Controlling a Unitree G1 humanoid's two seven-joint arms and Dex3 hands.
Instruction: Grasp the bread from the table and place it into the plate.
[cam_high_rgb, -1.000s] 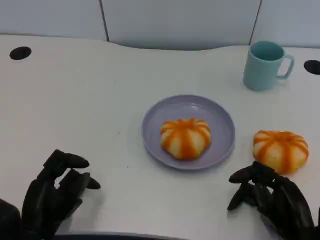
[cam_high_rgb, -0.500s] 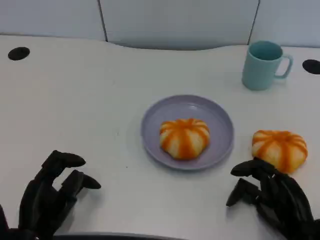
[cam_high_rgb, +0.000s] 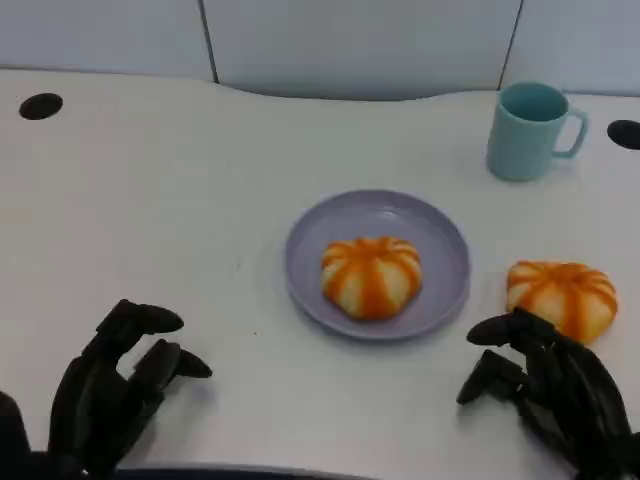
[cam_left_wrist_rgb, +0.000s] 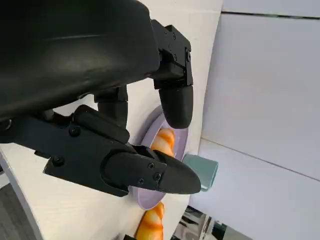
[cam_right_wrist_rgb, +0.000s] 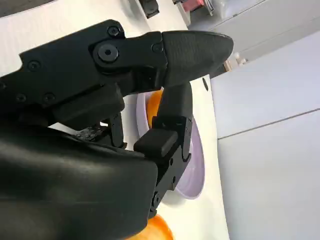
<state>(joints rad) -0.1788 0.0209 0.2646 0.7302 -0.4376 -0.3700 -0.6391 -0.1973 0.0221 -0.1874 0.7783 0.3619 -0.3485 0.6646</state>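
You look down on a white worktop (cam_high_rgb: 150, 200). At its centre sits a lilac plate (cam_high_rgb: 440, 240) with one orange-striped bread (cam_high_rgb: 371, 276) already on it. A second bread (cam_high_rgb: 561, 297) lies on the worktop just right of the plate. Your right hand (cam_high_rgb: 545, 385) sits just in front of that bread, fingers apart, holding nothing; its fingertips are close to the bread's near edge. Your left hand (cam_high_rgb: 115, 385) hovers at the near left, fingers spread and empty. A teal mug (cam_high_rgb: 530, 131) stands at the far right.
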